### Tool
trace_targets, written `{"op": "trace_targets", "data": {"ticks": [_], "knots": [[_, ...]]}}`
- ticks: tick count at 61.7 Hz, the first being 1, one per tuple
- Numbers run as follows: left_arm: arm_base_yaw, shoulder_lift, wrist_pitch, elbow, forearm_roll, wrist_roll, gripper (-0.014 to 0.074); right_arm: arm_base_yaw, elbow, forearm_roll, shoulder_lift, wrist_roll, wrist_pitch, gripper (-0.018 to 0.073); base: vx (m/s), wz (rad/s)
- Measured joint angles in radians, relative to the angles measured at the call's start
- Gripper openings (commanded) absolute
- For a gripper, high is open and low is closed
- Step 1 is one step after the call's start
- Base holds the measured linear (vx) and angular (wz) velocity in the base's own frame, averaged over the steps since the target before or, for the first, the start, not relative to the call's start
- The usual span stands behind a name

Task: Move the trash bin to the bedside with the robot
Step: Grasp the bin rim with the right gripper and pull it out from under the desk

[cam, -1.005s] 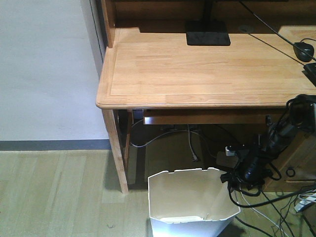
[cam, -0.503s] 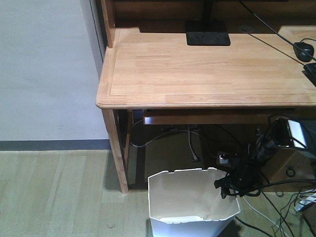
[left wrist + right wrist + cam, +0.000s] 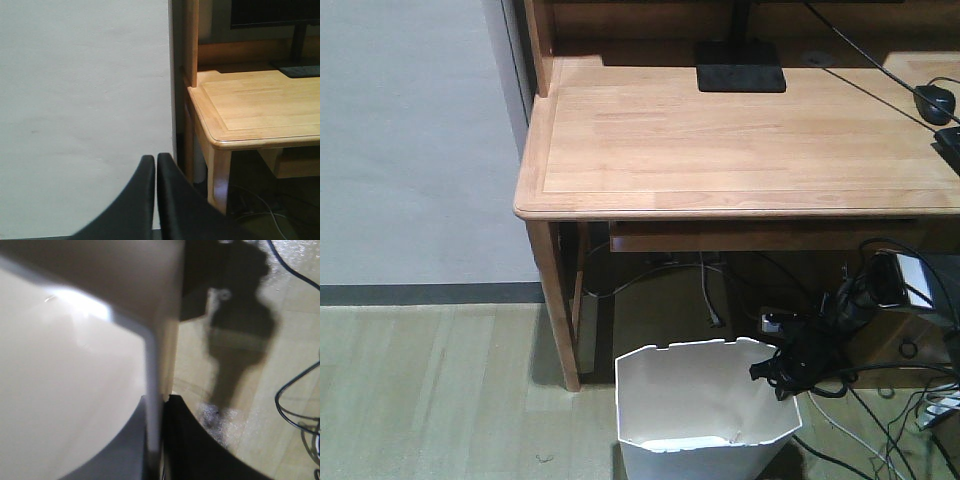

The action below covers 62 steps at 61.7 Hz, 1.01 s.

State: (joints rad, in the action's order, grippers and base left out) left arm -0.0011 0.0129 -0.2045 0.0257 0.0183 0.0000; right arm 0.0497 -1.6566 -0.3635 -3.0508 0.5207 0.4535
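Observation:
The white trash bin [image 3: 695, 400] stands on the wooden floor just in front of the desk, at the bottom middle of the front view. My right gripper [image 3: 775, 378] sits at the bin's right rim. In the right wrist view this gripper [image 3: 156, 407] is shut on the thin bin wall [image 3: 152, 365], one finger inside against the cream interior [image 3: 65, 390] and one outside. My left gripper [image 3: 156, 162] is shut on nothing and faces a white wall beside the desk corner. The bedside is out of view.
The light wooden desk [image 3: 720, 140] rises right behind the bin, its front-left leg [image 3: 555, 300] close to the bin's left side. A monitor base [image 3: 740, 75] and a mouse [image 3: 935, 100] lie on top. Cables [image 3: 880, 425] and a power strip [image 3: 775, 320] crowd the floor at the right.
The right arm came down and leftwards to the bin's right rim and closed on its wall. The bin has since shifted slightly left.

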Motion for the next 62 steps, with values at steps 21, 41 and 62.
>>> {"op": "trace_targets", "data": {"ticks": [21,41,62], "knots": [[0.000,0.000,0.000,0.000,0.000,0.000,-0.0006,0.032,0.251,-0.556,0.139,0.560,-0.140,-0.0006,0.00,0.00],[0.000,0.000,0.000,0.000,0.000,0.000,-0.0006,0.123,0.518,-1.040,0.366,1.068,-0.116,-0.0005,0.00,0.00],[0.000,0.000,0.000,0.000,0.000,0.000,-0.0006,0.125,0.828,-1.174,0.611,1.274,-0.122,-0.0005,0.00,0.00]]}}
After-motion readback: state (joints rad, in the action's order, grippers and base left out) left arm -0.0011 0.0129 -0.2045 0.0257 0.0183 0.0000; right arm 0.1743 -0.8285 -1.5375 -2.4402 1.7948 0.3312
